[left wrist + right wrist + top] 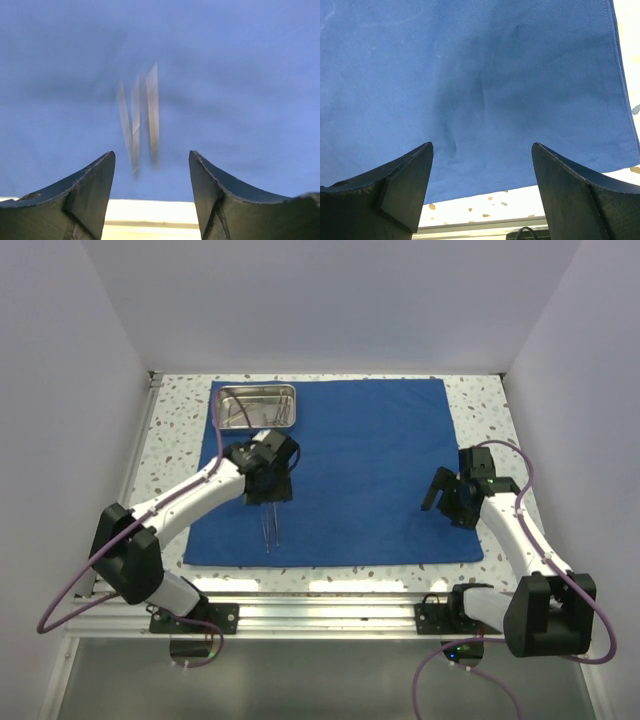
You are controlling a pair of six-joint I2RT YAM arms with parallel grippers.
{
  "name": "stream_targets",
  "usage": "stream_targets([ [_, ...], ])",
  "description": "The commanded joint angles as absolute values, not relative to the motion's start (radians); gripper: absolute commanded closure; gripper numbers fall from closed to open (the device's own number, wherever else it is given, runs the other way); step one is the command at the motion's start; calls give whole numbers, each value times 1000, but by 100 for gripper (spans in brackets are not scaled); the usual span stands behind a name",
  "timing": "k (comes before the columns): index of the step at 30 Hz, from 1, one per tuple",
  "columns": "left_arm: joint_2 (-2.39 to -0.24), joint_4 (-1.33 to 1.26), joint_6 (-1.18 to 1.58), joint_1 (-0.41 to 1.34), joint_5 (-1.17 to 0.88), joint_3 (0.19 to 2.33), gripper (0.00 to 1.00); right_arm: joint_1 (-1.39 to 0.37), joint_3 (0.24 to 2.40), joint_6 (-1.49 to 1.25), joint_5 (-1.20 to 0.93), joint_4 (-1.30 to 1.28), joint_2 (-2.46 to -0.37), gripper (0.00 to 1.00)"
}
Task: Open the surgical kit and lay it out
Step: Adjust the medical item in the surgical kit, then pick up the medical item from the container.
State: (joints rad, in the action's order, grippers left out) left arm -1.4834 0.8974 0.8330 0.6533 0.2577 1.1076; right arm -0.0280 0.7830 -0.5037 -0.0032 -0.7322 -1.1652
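Observation:
The royal-blue cloth (360,470) lies spread flat as a large sheet on the table. The steel tray (257,406) sits on its far left corner with thin steel pieces inside. Thin steel tweezers (269,528) lie on the cloth's near left part; in the left wrist view they (140,120) show blurred ahead of the fingers. My left gripper (270,492) is open and empty just above their far end. My right gripper (450,502) is open and empty over the cloth's right part (485,90). I cannot pick out the scissors.
The speckled tabletop (480,410) shows around the cloth. White walls close in the left, back and right. An aluminium rail (320,592) runs along the near edge by the arm bases.

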Motion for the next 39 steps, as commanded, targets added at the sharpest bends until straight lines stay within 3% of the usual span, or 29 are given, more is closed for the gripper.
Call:
stream_targets([
  [1,-1528,933,657,629,379,1365,34,-29,781,-489,-14,-712,-1151,16],
  [8,-1789,792,376,309,265,1723,35,-29,782,-491,-8,-712,-1155,16],
  [18,-2224,646,74,186,178,2078,34,-29,785,-488,-6,-721,-1180,16],
  [23,-2281,484,15,135,114,2105,32,-31,787,-488,-3,-729,-1198,16],
  [36,-2450,365,-28,40,-118,2240,28,-29,808,-506,67,-749,-1267,16],
  [39,-2441,362,-29,26,-175,2189,35,-29,819,-520,78,-749,-1292,17],
])
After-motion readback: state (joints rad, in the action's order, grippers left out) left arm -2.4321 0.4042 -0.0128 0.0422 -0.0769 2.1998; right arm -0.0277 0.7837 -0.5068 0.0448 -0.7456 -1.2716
